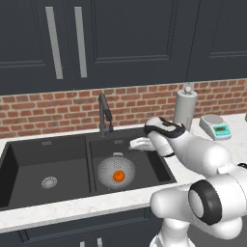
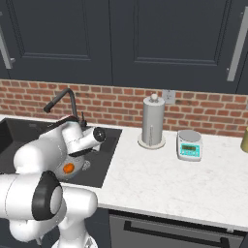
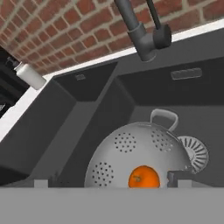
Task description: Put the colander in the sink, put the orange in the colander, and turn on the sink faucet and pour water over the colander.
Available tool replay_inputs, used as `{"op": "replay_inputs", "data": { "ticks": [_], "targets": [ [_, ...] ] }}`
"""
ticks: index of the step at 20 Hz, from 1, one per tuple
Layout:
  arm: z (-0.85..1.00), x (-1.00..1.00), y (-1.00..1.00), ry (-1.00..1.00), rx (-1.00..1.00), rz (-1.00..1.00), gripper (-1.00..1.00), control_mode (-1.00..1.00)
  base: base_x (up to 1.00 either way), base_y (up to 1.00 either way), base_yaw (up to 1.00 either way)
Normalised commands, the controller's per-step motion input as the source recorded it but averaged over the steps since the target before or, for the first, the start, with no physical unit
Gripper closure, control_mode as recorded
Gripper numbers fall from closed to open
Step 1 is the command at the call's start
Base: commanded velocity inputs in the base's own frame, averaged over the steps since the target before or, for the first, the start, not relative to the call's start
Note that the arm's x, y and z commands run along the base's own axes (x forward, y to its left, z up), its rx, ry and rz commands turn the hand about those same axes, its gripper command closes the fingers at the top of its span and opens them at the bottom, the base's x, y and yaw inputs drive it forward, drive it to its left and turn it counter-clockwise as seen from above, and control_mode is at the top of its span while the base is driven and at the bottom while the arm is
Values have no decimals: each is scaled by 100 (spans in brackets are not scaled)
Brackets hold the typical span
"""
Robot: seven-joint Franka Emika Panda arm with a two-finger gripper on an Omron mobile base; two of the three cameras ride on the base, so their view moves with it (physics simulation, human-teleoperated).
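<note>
Above right basin of sink (image 1: 91,147), my pincer (image 1: 131,144) state: open. Orange (image 1: 118,176) inside colander (image 1: 116,171). Faucet (image 1: 103,116) at 11 o'clock: stiff, slim lever, likely slippery; push lever tip.

Red brick backsplash (image 2: 203,109), dark cabinets (image 1: 130,36) above, white marble counter (image 2: 164,177), dark drawer (image 2: 174,230) below.
</note>
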Motion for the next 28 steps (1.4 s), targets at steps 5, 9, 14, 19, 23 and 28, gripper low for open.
{"op": "replay_inputs", "data": {
  "ticks": [5, 9, 14, 19, 23, 28],
  "targets": [
    [53, 30, -11, -14, 26, 0, -100, -100, 0, 0, 0],
    [27, 56, 0, -5, 24, 0, -100, -100, 0, 0, 0],
    [7, 50, 0, 0, 20, 0, -100, -100, 0, 0, 0],
    [1, 29, 4, 0, 14, 0, -100, -100, 0, 0, 0],
    [15, 11, 17, -1, 9, 0, -100, -100, 0, 0, 0],
    [19, 8, 31, 0, 2, 0, -100, -100, 0, 0, 0]
  ]
}}
